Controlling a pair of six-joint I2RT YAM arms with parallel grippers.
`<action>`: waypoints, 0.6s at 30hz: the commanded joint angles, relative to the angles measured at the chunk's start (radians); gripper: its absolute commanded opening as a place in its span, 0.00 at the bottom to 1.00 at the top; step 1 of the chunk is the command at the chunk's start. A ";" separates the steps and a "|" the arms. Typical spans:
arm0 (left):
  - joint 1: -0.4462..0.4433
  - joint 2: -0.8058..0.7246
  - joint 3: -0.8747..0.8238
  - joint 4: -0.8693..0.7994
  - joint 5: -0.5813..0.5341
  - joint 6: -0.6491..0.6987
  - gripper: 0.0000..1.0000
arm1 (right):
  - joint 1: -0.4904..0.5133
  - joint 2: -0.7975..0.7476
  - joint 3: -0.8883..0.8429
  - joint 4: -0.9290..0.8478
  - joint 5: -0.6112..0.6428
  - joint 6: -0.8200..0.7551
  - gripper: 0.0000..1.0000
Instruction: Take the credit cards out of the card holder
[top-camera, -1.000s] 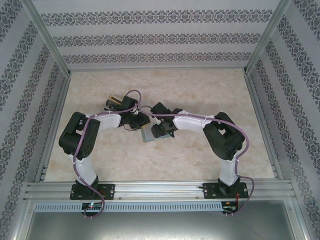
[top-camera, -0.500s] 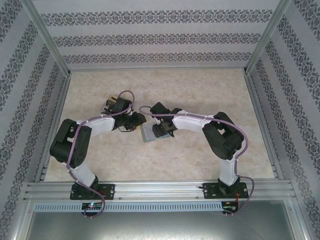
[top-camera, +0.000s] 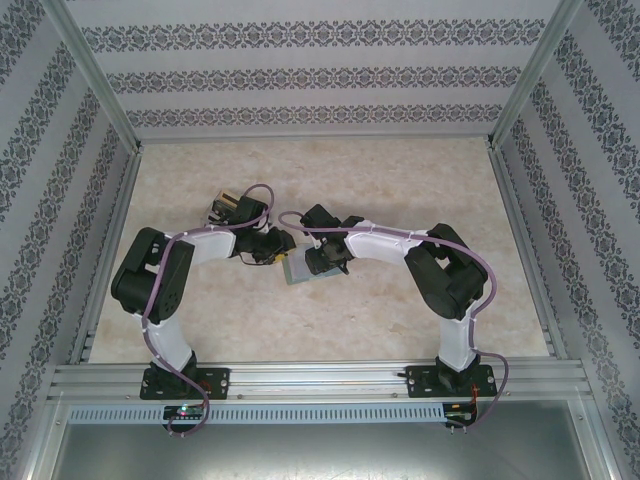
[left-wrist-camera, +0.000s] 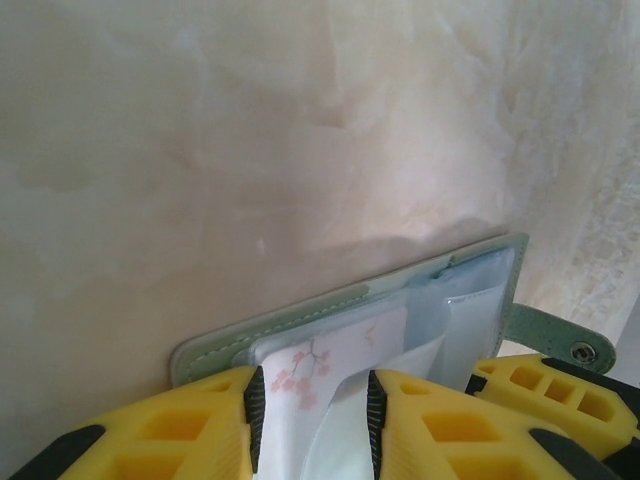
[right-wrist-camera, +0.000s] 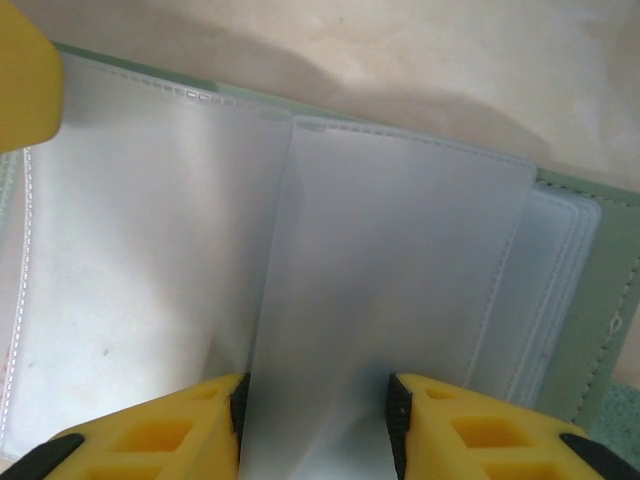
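The grey-green card holder (top-camera: 298, 273) lies open on the marble table between both arms. In the left wrist view its green edge (left-wrist-camera: 300, 322) and pale sleeves show, with a white credit card (left-wrist-camera: 330, 355) printed with pink blossoms sitting in a sleeve. My left gripper (left-wrist-camera: 313, 420) is open, its yellow fingers straddling that card; from above it (top-camera: 277, 247) stands at the holder's left edge. My right gripper (right-wrist-camera: 315, 420) is open over the holder's (right-wrist-camera: 590, 300) inner panels, a translucent sleeve leaf (right-wrist-camera: 400, 260) rising between its jaws. It (top-camera: 318, 262) covers much of the holder from above.
A small dark box with a tan inside (top-camera: 228, 208) sits just behind the left wrist. The holder's snap tab (left-wrist-camera: 560, 340) sticks out to the right. Metal frame rails (top-camera: 110, 250) and patterned walls bound the table on three sides.
My left arm drew back to the left, then came in again to the holder, and its jaws widened. The right gripper stayed on the holder and narrowed a little.
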 joint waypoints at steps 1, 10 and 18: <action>-0.013 0.025 0.028 0.003 0.040 0.024 0.35 | -0.013 0.061 -0.020 -0.058 -0.027 0.019 0.42; -0.016 0.010 0.023 0.047 0.082 0.044 0.30 | -0.017 0.058 -0.022 -0.055 -0.034 0.022 0.42; -0.016 -0.004 0.017 0.049 0.092 0.073 0.26 | -0.021 0.037 -0.037 -0.038 -0.043 0.027 0.43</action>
